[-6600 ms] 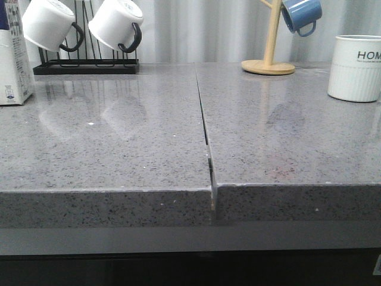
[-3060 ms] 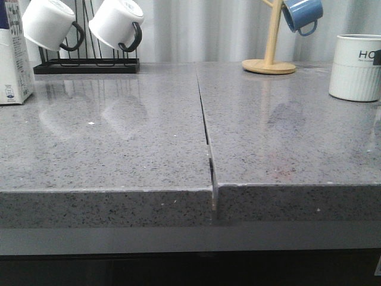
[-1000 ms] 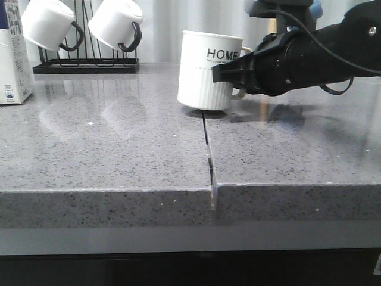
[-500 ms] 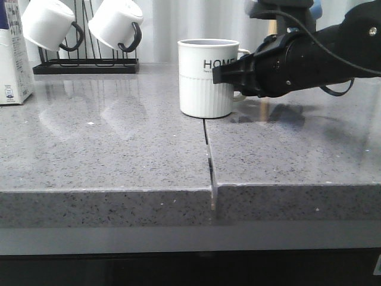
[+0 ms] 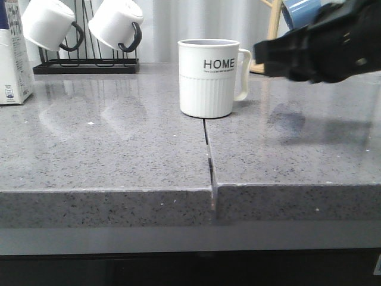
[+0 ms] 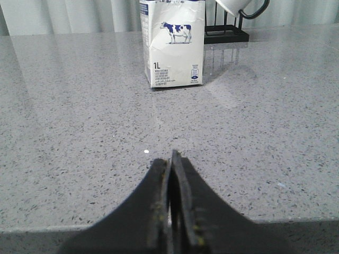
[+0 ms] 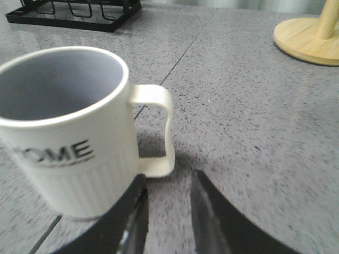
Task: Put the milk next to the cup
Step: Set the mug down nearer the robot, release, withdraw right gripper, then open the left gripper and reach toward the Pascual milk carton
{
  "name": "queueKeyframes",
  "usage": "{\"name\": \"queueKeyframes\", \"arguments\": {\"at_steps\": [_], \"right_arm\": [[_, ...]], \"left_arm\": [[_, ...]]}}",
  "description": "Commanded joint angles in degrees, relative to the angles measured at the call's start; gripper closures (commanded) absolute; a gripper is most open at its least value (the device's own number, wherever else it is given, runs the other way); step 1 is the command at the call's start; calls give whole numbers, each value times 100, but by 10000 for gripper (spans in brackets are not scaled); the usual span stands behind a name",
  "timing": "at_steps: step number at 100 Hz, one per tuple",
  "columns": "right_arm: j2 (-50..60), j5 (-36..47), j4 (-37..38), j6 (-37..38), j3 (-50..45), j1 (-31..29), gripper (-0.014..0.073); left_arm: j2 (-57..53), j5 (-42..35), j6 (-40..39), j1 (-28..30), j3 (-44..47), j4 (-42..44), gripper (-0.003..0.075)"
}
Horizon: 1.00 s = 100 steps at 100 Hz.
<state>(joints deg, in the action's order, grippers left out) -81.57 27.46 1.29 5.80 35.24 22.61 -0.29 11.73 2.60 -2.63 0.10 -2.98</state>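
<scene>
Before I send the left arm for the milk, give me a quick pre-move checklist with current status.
1. Cup upright on the counter at the seam: ok.
2. Right tool open, apart from the cup handle: ok.
3. Milk upright, nothing between it and the left tool: ok.
4. Left tool open for the grasp: not ok, it is shut.
5. Bare counter left of the cup for the carton: ok.

Cup [image 5: 209,77] now stands upright over the countertop seam [image 5: 206,134], moved in from far right. Right gripper [image 7: 167,211] has let go of the handle, fingers parted, drawn back rightward, clear of it.
</scene>
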Motion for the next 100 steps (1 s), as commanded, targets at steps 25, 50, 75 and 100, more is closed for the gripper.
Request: {"name": "queueKeyframes", "arguments": {"at_steps": [25, 50, 75, 100], "right_arm": [[2533, -2115, 9, -46, -222, -5, 652], [3907, -3346, 9, -46, -237, -5, 663], [5314, -3625, 9, -42, -824, -5, 663], [6875, -4695, -4, -42, -1123, -5, 663]], "left_arm": [[-184, -469, -8, 17, 107, -12, 741], [-184, -469, -8, 17, 107, -12, 741], [-184, -469, -8, 17, 107, -12, 741], [-184, -469, -8, 17, 107, -12, 741]]}}
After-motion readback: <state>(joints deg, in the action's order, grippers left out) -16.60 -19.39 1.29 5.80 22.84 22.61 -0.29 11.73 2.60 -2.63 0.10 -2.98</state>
